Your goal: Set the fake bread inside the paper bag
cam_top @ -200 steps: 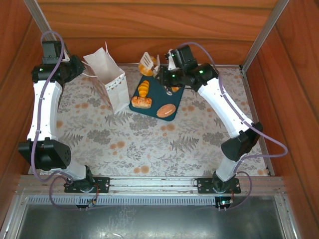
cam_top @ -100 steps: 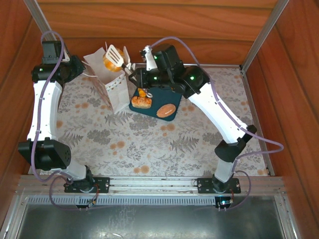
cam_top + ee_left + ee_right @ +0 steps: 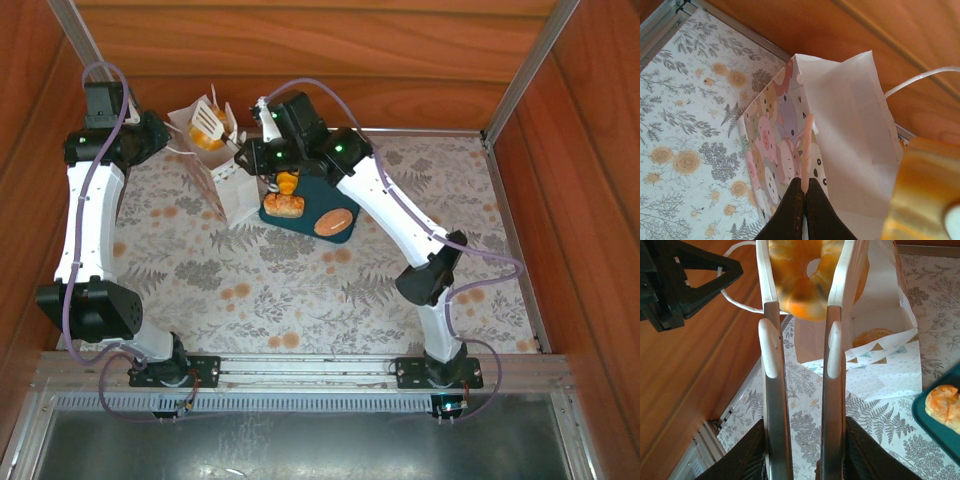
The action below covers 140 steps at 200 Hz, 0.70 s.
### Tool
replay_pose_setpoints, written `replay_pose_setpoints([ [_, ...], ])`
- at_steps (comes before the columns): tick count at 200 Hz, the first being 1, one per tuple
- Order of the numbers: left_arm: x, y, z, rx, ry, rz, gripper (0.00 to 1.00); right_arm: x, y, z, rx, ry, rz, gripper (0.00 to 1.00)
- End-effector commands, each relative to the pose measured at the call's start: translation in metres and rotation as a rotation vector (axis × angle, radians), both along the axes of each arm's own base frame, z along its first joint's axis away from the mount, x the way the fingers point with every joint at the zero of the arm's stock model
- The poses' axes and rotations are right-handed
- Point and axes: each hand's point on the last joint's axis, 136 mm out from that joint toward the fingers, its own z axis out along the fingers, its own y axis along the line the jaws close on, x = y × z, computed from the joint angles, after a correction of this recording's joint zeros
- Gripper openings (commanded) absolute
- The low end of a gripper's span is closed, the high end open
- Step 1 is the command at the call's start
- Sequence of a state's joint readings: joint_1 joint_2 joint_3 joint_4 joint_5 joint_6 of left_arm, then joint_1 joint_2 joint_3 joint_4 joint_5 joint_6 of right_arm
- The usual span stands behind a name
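The right pincer [image 3: 801, 255] pinches a glossy golden ring-shaped toy pastry [image 3: 800, 295] above the open white paper bag [image 3: 890, 360] near the counter's [image 3: 300, 290] far edge, its handle pinched by the left pincer [image 3: 804, 192]; next, probably lower and release.

R gripper [image 3: 806, 260] was clamped on a ring-shaped bread [image 3: 802, 290], lined up w/ the open bag [image 3: 890, 300]. One bun [image 3: 872, 337] sat inside it. Teal tray [image 3: 935, 435] at btm right w/ another piece [image 3: 945, 405] on it.
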<state>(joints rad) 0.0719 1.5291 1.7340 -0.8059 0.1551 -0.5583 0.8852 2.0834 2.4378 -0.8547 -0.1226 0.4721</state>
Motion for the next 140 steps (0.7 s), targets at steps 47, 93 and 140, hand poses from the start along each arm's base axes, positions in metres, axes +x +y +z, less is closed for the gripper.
replay_pose_setpoints([
  [47,-0.005,0.001,0.006,-0.012,-0.013,0.004,0.00,0.008,0.008,0.007,0.016,-0.063,0.010,0.52],
  [93,-0.004,0.000,0.008,-0.016,-0.016,0.001,0.00,0.008,0.007,0.007,0.016,-0.056,0.015,0.58],
  [140,-0.004,0.001,0.008,-0.012,-0.017,0.003,0.00,-0.001,0.007,0.023,0.060,-0.055,0.044,0.56],
])
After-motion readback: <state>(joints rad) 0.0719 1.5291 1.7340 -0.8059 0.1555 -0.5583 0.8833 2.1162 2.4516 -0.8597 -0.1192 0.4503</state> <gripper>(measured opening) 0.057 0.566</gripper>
